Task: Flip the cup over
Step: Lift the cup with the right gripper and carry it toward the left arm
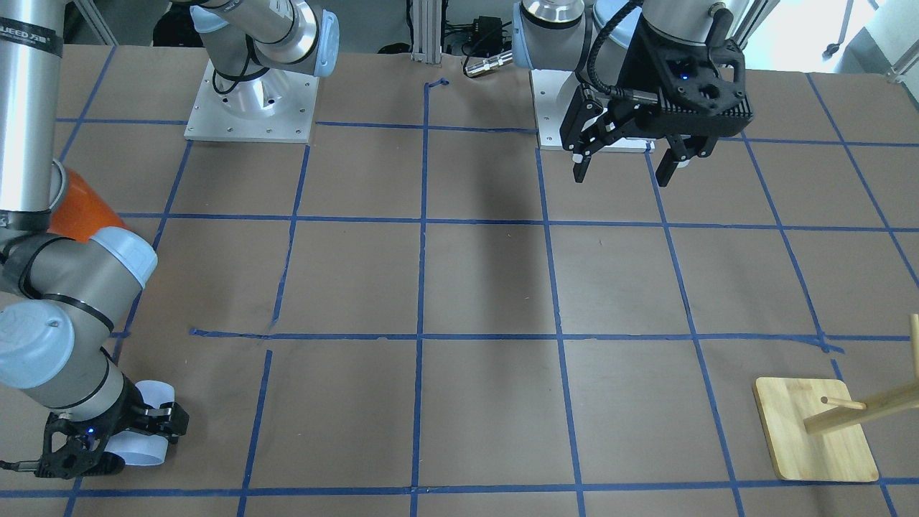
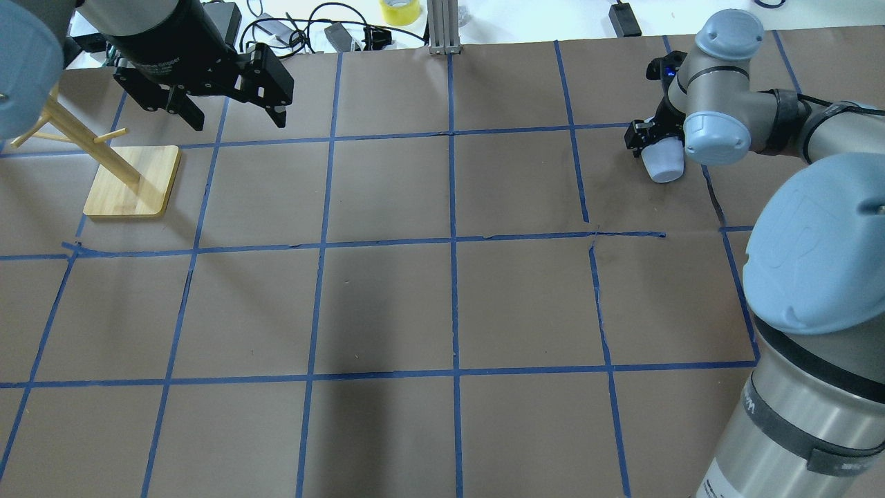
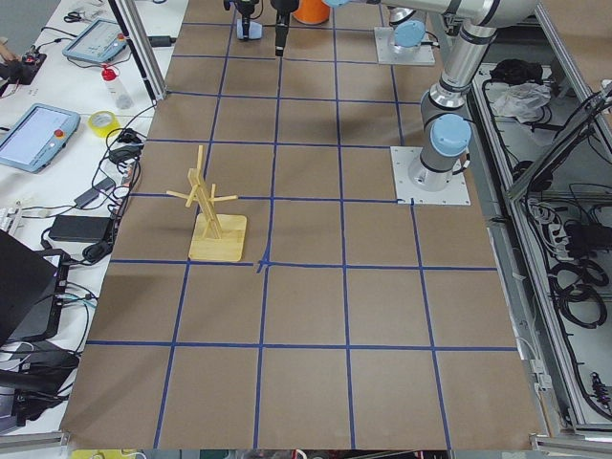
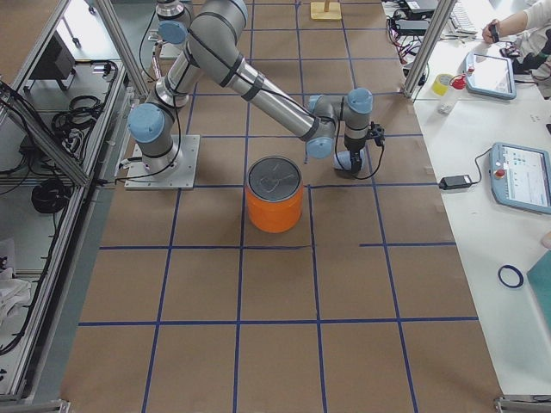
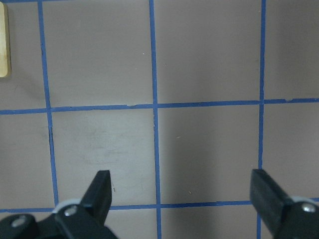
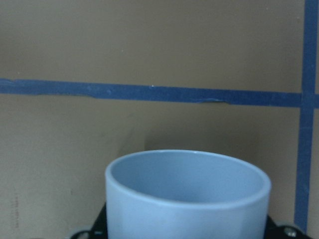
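Observation:
The pale blue-white cup (image 1: pixel 152 425) is gripped at its sides by my right gripper (image 1: pixel 147 429), at the table's far end on the robot's right. It is held tilted on its side, just above or on the paper; I cannot tell which. It also shows in the overhead view (image 2: pixel 662 164). In the right wrist view the cup's (image 6: pixel 187 199) open rim faces the wrist camera. My left gripper (image 1: pixel 623 166) is open and empty, high above the table well out in front of its own base; its fingers (image 5: pixel 102 191) stand wide apart over bare paper.
A large orange can (image 4: pixel 275 206) with a silver lid stands behind the right arm's elbow (image 1: pixel 79 208). A wooden peg rack on a square base (image 1: pixel 815 438) stands on the robot's left side (image 2: pixel 131 183). Blue tape lines grid the brown table (image 2: pixel 449 304).

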{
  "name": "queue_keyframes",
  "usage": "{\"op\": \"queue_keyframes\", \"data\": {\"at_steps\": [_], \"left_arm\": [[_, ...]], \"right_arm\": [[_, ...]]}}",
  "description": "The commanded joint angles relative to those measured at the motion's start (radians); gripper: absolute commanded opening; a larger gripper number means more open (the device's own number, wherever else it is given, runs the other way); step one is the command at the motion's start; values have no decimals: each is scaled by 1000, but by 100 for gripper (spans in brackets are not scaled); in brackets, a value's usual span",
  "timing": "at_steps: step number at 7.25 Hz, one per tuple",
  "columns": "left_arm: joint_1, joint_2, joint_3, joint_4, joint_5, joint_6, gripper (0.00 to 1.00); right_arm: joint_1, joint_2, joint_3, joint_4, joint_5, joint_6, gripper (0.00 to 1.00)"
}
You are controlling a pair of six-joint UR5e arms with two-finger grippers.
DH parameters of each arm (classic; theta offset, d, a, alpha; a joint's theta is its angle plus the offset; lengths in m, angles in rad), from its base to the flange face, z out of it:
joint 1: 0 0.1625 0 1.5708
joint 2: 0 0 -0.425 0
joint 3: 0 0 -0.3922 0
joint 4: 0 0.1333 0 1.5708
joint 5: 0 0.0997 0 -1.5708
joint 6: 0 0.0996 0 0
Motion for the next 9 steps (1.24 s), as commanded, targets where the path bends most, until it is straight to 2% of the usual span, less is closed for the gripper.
{"op": "queue_keyframes", "data": {"at_steps": [1,3,6,7,8,9], "left_arm": [[0,0,0,0,0,0,100],[0,0,2,0,0,0,100],[0,0,0,0,0,0,100],[0,3,0,0,0,0,100],[0,1,0,0,0,0,100],[0,3,0,0,0,0,100]], "right_arm": [[9,-10,-4,3,1,-1,32],[82,-35,-27,14,1,5,32],[326,-44,-88,3,-17,-24,32],[394,-44,-93,-6,-20,-175,31],[451,-44,-80,-41,-17,-405,30],[501,-33,-75,-140,-10,-544,29]]}}
